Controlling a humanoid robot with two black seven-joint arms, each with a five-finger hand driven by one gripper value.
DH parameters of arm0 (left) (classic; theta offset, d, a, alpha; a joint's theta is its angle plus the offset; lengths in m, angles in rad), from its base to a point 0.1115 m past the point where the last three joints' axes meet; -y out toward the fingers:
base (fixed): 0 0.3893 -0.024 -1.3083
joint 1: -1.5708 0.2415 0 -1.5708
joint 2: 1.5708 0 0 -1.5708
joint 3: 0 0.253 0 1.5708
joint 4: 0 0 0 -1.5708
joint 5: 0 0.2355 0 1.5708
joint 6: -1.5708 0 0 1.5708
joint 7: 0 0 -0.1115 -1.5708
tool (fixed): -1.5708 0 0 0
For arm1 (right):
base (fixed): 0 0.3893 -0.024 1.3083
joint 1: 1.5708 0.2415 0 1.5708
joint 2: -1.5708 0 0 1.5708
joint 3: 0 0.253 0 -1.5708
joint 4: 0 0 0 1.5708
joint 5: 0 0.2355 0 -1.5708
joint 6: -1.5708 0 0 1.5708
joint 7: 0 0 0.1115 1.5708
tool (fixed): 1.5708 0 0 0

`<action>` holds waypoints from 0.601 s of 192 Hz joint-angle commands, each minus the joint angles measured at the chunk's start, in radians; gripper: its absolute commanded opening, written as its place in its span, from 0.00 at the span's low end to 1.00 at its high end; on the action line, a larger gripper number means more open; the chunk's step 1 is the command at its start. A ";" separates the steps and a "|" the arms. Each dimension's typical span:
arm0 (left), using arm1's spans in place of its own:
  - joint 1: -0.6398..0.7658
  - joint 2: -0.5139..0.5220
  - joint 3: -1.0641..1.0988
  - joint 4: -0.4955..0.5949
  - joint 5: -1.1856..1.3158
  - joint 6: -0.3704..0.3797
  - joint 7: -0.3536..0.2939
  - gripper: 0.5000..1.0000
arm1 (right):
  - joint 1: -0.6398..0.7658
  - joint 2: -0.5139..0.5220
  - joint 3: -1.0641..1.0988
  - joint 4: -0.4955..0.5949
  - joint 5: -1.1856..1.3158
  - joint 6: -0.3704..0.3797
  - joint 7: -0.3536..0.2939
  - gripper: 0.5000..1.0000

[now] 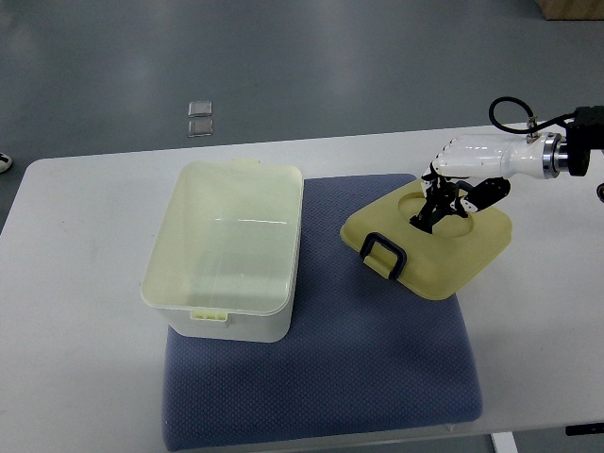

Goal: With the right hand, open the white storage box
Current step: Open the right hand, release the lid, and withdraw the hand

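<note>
Best done with the pale yellow plastic lid with black handle [429, 245] ending up flat on the blue quilted mat [321, 377], fingers clear of it. Right hand [444, 200] over the lid's recessed top, wrist level, white back up, dark fingers pointing down, loosely curled; whether gripping, cannot tell. Open cream rectangular storage box [226, 250] lidless to the left, on the white bench [75, 330].

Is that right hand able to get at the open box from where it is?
Probably yes: the right hand is over the lid, and only bare blue mat lies between it and the box.
</note>
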 commanded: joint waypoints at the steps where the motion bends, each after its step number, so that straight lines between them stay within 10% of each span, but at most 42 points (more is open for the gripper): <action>1: 0.000 0.000 0.000 0.000 0.000 0.001 0.000 1.00 | -0.009 0.032 0.002 -0.003 -0.001 -0.005 0.000 0.00; 48: 0.000 0.000 0.000 0.000 0.000 -0.001 0.001 1.00 | -0.015 0.095 0.011 -0.001 0.011 -0.037 0.002 0.00; 66: 0.000 0.000 0.000 0.000 0.000 0.000 0.001 1.00 | -0.045 0.110 0.012 -0.001 0.019 -0.088 0.004 0.68; 81: 0.000 0.000 0.000 0.000 0.000 -0.001 0.000 1.00 | -0.064 0.110 0.014 -0.001 0.033 -0.126 0.004 0.84; 115: 0.000 0.000 0.000 0.000 0.000 0.001 0.000 1.00 | -0.068 0.103 0.029 -0.001 0.125 -0.124 0.004 0.85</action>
